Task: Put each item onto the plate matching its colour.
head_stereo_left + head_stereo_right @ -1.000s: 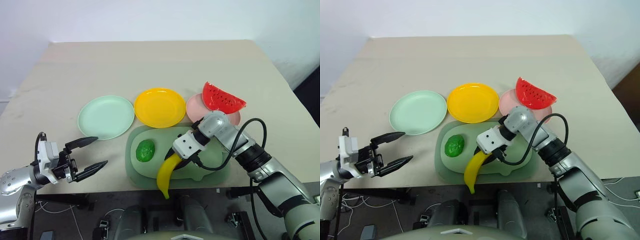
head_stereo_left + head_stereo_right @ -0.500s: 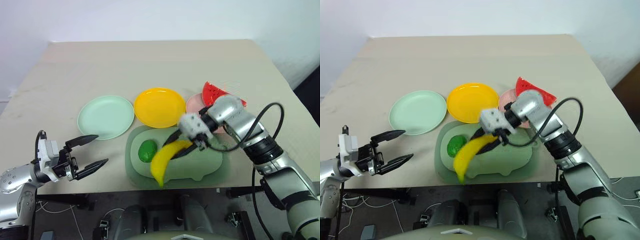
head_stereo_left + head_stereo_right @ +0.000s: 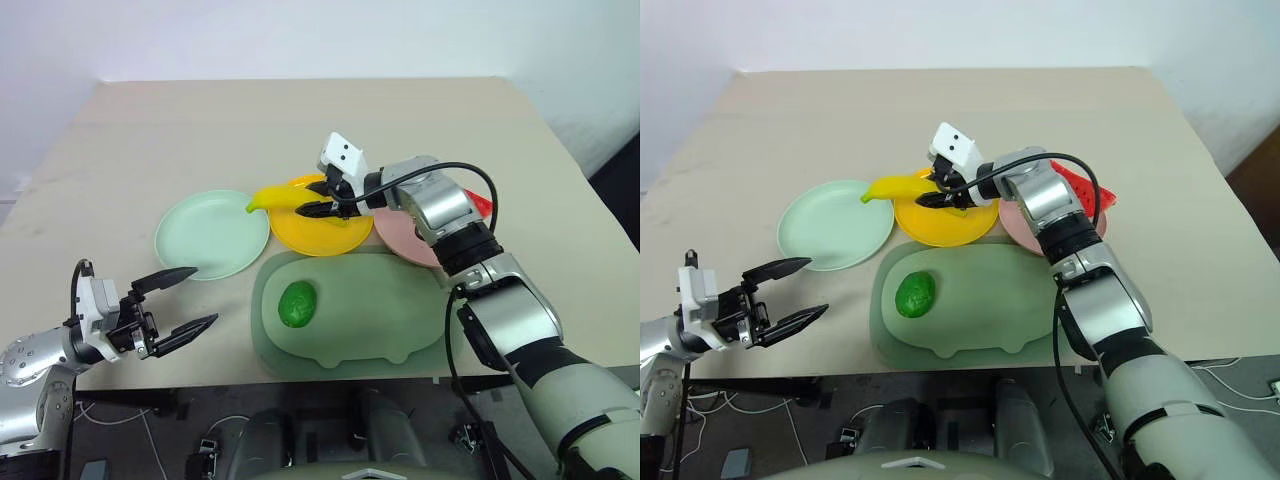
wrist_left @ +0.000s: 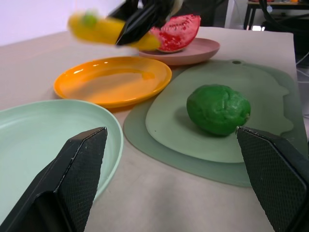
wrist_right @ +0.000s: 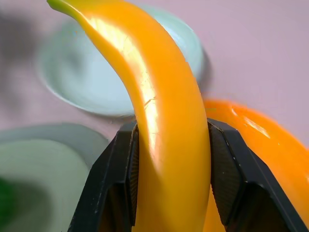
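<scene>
Eye views: curved yellow toy banana (image 3: pixel 283 198) lies roughly level, long axis crosswise, stem tip toward round mint-green plastic plate (image 3: pixel 211 234), held above round yellow-orange plastic plate (image 3: pixel 318 228). R gripper (image 3: pixel 322 204) reaches forward-left, fingers clamped on it.

L wrist: L gripper (image 4: pixel 174 181) fingers spread wide, nothing held, bumpy green toy fruit (image 4: pixel 218 109) ahead on sage-green mat (image 4: pixel 251 82).

R wrist: banana between black fingers (image 5: pixel 118 179).

- The right gripper (image 3: pixel 328 206), jaws clamped on the banana (image 3: pixel 285 199), has swung up from the near edge of the pig-shaped mat (image 3: pixel 380 320) to above the yellow-orange plate (image 3: pixel 320 236).
- The banana, earlier hanging downward, now lies nearly level.
</scene>
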